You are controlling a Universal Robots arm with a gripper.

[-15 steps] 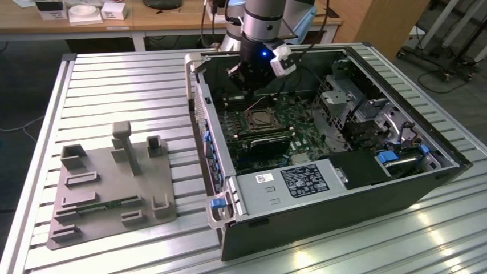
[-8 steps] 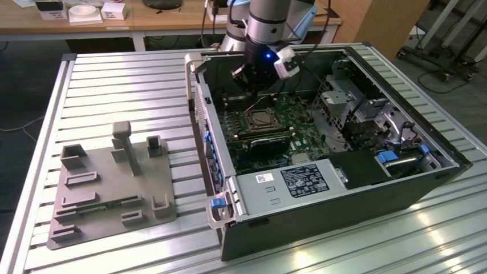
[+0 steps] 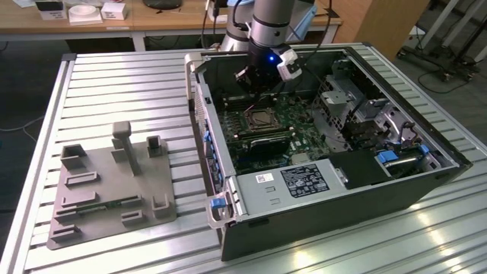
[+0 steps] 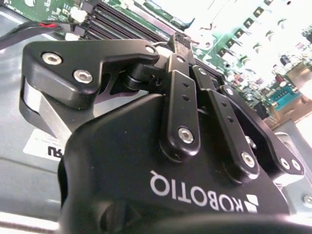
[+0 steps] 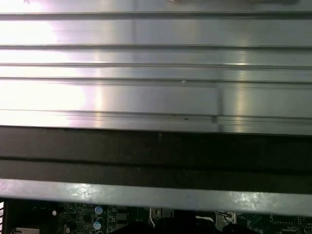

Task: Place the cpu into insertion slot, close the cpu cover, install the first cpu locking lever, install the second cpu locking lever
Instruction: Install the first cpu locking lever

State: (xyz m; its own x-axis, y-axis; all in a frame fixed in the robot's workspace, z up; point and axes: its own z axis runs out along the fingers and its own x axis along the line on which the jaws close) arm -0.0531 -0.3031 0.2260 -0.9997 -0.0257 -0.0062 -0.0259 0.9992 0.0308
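The arm (image 3: 266,23) reaches down into an open computer case (image 3: 343,228) that lies on its side on a slatted metal table (image 3: 122,85). Its tool (image 3: 256,83) hangs inside the case, over the end of the green motherboard (image 3: 304,123) that sits higher in the exterior view. In the second wrist view the tool (image 4: 178,41) looks pressed together at the tip, with no gap showing and nothing visible between the pads.

The insertion slot (image 3: 261,118) sits on the motherboard just below the tool in the exterior view, apart from it. It is a square with a silver rim and a dark grey centre. Whether the cpu lies in it I cannot tell.

Long black memory slots (image 4: 112,27) run behind the tool in the second wrist view. On the exterior view's left, well apart from the case, a grey fixture tray (image 3: 106,225) rests on the table. The first wrist view looks across the table slats (image 5: 146,63) to a dark case wall (image 5: 146,151).
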